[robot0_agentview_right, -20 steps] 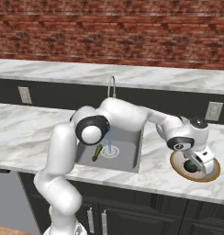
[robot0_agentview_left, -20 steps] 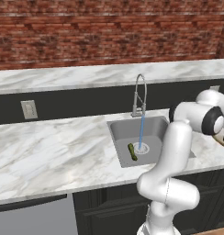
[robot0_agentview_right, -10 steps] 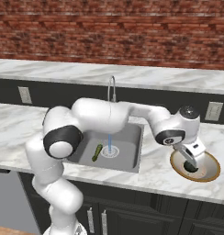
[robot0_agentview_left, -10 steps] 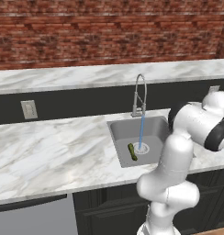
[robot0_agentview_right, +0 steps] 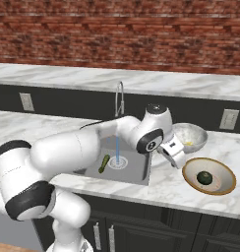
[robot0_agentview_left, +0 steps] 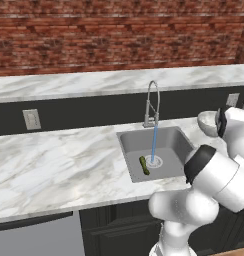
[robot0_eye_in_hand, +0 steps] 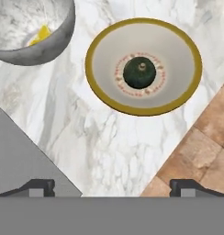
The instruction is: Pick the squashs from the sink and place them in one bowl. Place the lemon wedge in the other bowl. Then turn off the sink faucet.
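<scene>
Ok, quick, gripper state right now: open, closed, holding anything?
Gripper: open and empty, its fingertips set wide apart, above the white marble counter near the shallow tan bowl with the round dark green squash.

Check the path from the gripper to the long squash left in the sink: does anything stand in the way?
Nothing visible blocks it. The squash lies bare on the sink floor beside the water stream; the gripper hangs over the counter.

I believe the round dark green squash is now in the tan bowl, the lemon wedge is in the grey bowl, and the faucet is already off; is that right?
Not quite: the faucet is running. The right base view shows a blue stream falling into the sink. The round squash does sit in the tan bowl, and the lemon wedge in the grey bowl.
</scene>
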